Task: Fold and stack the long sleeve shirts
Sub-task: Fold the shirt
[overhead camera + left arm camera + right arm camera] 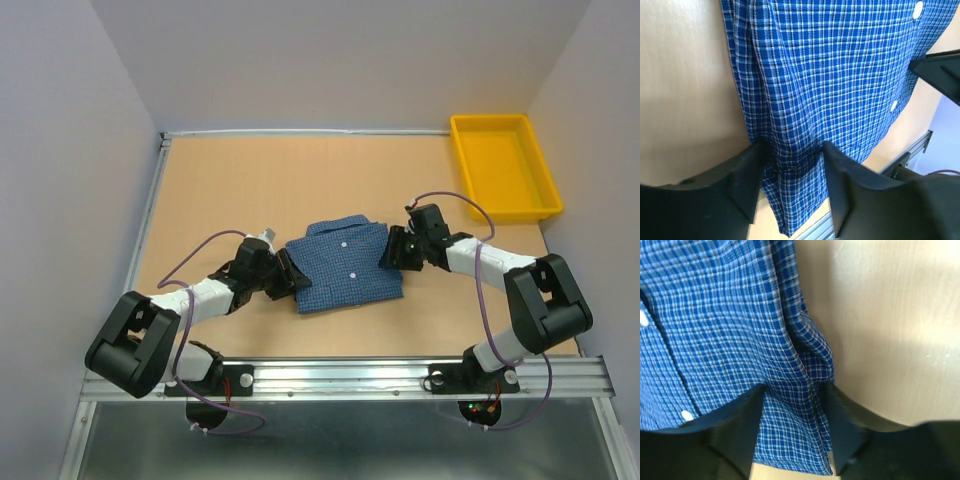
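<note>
The folded blue check shirt (pixel 345 265) lies mid-table and is hemmed in on both sides. The left gripper (pixel 289 276) sits at its left edge and the right gripper (pixel 393 250) at its right edge. Cloth fills the gap between each pair of fingers, though whether it is pinched is hard to tell. Both forearms slant low across the near strip of the table (pixel 250 180), barring passage there. The far half of the tabletop lies open up to the white walls (pixel 340 60). A yellow tray (pixel 503 165) occupies the far right corner, and an aluminium rail (pixel 340 375) bounds the near edge.
</note>
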`<act>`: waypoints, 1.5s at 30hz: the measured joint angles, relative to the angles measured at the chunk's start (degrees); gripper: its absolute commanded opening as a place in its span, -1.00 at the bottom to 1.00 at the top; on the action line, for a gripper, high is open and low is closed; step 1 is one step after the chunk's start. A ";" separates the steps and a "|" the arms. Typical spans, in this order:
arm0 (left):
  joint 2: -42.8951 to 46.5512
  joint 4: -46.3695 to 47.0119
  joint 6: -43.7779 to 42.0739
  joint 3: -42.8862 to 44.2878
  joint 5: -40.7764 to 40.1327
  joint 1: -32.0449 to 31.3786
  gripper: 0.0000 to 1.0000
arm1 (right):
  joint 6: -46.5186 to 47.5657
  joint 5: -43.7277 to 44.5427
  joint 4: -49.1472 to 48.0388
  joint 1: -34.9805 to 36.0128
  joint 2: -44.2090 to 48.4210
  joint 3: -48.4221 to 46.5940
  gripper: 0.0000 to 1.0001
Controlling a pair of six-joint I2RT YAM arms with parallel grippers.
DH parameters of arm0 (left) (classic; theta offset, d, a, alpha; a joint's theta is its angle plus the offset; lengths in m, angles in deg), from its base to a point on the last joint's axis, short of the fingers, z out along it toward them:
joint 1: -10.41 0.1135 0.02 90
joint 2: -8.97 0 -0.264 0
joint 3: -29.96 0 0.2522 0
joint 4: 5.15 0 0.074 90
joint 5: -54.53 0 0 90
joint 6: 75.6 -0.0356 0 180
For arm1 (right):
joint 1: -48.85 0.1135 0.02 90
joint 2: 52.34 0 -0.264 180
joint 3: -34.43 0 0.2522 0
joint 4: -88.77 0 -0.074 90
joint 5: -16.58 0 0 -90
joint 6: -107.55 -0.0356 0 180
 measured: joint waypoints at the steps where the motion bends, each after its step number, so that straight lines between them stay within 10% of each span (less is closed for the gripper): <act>1: 0.00 0.04 -0.02 0.00 0.04 0.00 0.02 | -0.07 -0.57 -0.02 0.00 0.02 0.04 -0.11; 8: -0.22 0.26 0.00 -0.02 0.24 0.00 -0.05 | -1.31 -5.42 -0.11 0.00 2.58 0.04 -0.70; 16: -0.33 1.42 0.37 -0.74 0.83 0.00 -0.21 | -3.54 -8.17 -3.19 0.00 2.69 1.14 -0.78; 24: -0.28 2.45 0.92 -1.86 1.27 0.04 -0.22 | -7.67 -10.51 -11.39 -2.05 -0.44 7.69 -0.29; 45: 2.56 3.39 1.84 -3.85 3.17 2.25 -0.28 | -6.69 -20.41 -14.58 -11.56 2.86 11.43 0.00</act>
